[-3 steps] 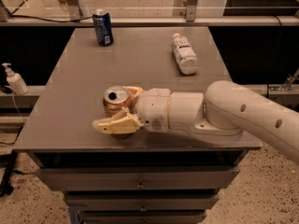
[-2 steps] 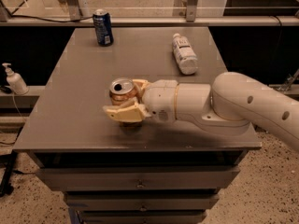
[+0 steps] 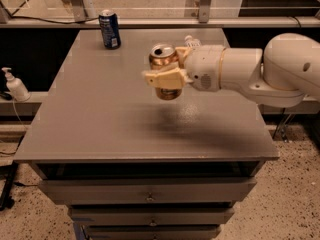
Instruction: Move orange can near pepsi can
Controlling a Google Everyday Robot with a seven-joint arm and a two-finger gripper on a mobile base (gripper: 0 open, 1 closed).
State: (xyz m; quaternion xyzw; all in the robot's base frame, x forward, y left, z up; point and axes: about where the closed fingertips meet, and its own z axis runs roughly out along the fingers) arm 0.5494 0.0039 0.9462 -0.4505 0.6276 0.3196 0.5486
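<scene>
The orange can is golden-orange with a silver top and hangs upright in the air above the middle of the grey table. My gripper is shut on the orange can, with a cream finger across its front. The white arm reaches in from the right. The pepsi can is dark blue and stands upright at the table's far left corner, well apart from the held can.
A white plastic bottle lies on the far right of the table, mostly hidden behind my gripper. A soap dispenser stands on a ledge left of the table. Drawers are below the front edge.
My gripper has lifted the orange can off the table and carried it up and toward the far side, to the right of where it stood.
</scene>
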